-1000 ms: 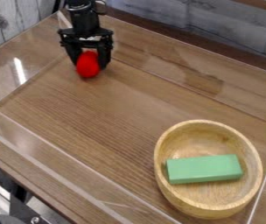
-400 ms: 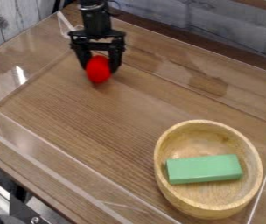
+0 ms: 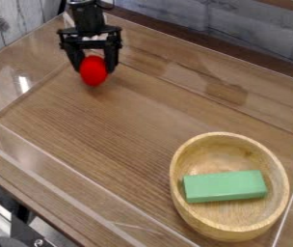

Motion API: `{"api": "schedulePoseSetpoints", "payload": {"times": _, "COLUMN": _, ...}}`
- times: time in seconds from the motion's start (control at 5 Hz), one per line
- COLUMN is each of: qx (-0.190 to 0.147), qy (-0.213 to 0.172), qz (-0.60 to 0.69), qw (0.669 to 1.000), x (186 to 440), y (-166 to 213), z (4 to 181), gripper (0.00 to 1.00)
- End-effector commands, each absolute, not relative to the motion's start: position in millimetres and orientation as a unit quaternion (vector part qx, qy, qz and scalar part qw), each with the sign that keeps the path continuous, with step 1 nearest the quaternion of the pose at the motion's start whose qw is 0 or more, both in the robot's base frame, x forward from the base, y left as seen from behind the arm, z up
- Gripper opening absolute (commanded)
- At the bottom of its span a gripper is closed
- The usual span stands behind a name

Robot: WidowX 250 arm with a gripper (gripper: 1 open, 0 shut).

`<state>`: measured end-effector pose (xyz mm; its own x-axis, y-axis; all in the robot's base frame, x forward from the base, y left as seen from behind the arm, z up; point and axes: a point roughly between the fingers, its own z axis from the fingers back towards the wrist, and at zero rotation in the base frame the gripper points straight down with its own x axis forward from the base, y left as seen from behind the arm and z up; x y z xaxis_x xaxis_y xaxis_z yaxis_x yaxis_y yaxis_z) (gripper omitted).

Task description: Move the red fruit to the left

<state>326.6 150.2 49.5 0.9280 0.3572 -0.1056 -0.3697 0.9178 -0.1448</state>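
Note:
The red fruit (image 3: 95, 72) is a small bright red piece held over the wooden table top at the far left. My gripper (image 3: 93, 62) points straight down over it. Its black fingers (image 3: 70, 56) are closed on the fruit from either side. The fingers touch it.
A wooden bowl (image 3: 185, 159) sits at the near right with a green rectangular block (image 3: 224, 186) lying inside it. Low clear plastic walls (image 3: 20, 82) edge the table. A grey plank wall runs along the back.
The gripper swung slightly right, then came back left and a bit higher. The fruit between its fingers shifted the same way. The jaws stayed closed.

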Motion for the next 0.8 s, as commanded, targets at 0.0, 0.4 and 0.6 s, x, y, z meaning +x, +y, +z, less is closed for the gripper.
{"api": "schedulePoseSetpoints", "payload": {"times": 0.0, "qx": -0.068, "qy": 0.000, "qz": 0.207, "qw": 0.976, "x": 326.1, "y": 150.4, "z": 84.5, "gripper": 1.00}}
{"api": "schedulePoseSetpoints", "payload": {"times": 0.4, "qx": -0.073, "qy": 0.000, "qz": 0.261, "qw": 0.963, "x": 328.8, "y": 157.5, "z": 90.1, "gripper": 1.00}}
{"api": "schedulePoseSetpoints", "payload": {"times": 0.6, "qx": -0.071, "qy": 0.006, "qz": 0.235, "qw": 0.969, "x": 329.4, "y": 161.1, "z": 91.2, "gripper": 1.00}}
